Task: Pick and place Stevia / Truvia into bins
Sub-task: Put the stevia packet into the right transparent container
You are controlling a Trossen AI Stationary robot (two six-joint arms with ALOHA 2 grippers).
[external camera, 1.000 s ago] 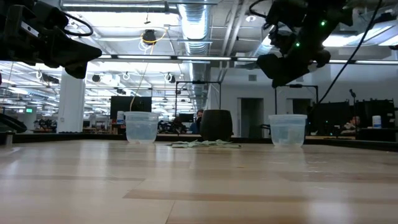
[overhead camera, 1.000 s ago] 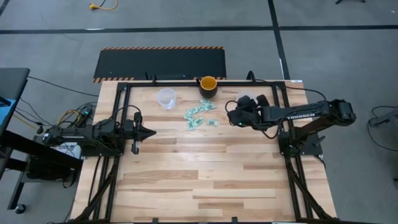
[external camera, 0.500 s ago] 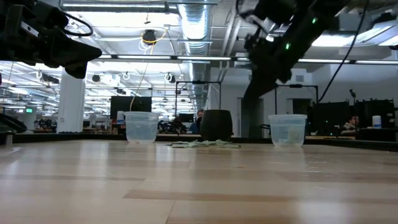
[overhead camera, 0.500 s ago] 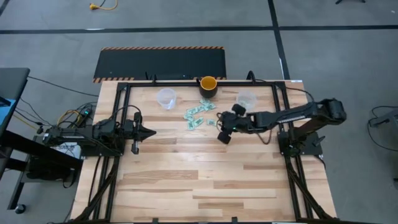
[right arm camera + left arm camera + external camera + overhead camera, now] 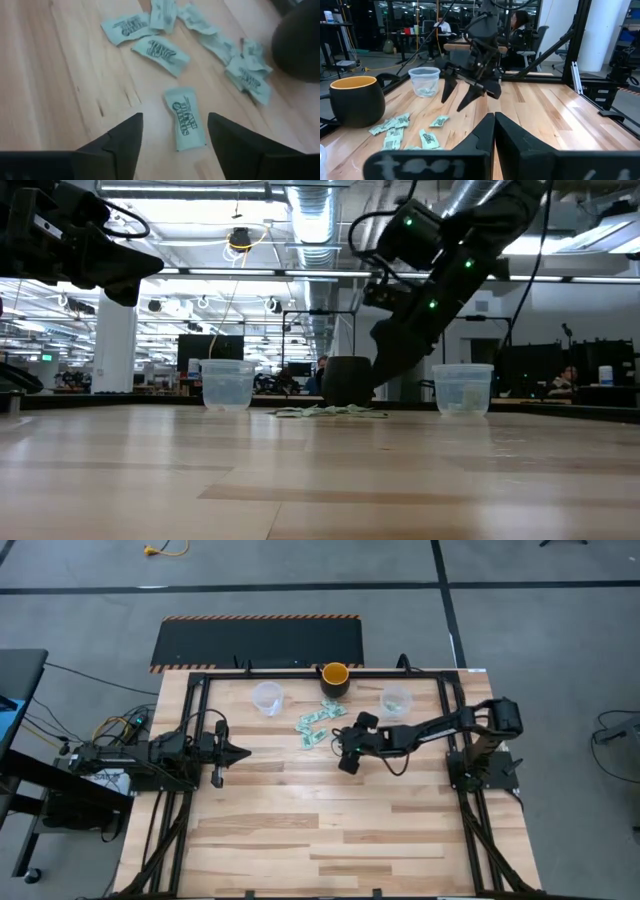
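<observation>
Several light green and white Stevia sachets [image 5: 318,725] lie flat on the wooden table, in a loose pile left of my right gripper [image 5: 343,748]. That gripper is open and slants down over one lone sachet [image 5: 187,120], its fingers standing on either side of it without touching. Two clear bins stand upright at the far side, one [image 5: 267,697] left and one [image 5: 396,700] right; the right one has something pale green inside. My left gripper [image 5: 245,752] waits shut above the table's left side.
A yellow-orange cup with a dark outside [image 5: 335,677] stands between the two bins, just beyond the pile. A black frame [image 5: 300,668] runs along the table's far edge and down both sides. Bare wood [image 5: 320,830] fills the near half.
My right gripper has gone from above the right bin toward the table's left and down, ending low over the lone sachet. It still slants downward and has rolled at the wrist. The sachets and cups have stayed in place.
</observation>
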